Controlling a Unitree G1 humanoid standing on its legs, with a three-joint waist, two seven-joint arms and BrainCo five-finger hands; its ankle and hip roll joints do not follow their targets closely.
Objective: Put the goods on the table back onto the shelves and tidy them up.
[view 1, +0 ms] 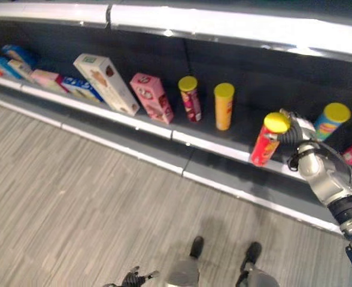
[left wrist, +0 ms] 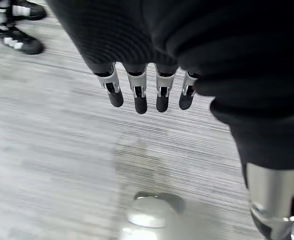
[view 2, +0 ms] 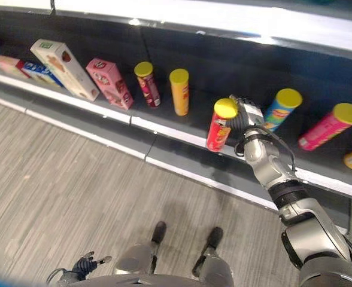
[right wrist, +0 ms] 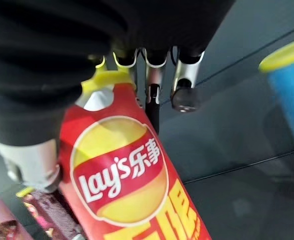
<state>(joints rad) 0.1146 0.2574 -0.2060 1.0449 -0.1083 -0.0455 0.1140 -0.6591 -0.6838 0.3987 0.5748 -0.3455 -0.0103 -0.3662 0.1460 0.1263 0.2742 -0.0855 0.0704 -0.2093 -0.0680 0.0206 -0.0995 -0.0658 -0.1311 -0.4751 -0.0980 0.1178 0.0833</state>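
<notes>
Right hand: fingers curled round the top of the red can, just under its yellow lid.
Red can: tilted, base in the air over the shelf's front edge, between the orange can and the blue can.
Left hand: hangs low over the floor, fingers relaxed, holding nothing.
Shelf, leftward: dark red can, pink box, white box, leaning.

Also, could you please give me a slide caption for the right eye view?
The right hand grips a red, yellow-lidded crisp can at the shelf, among other cans and boxes.
</notes>
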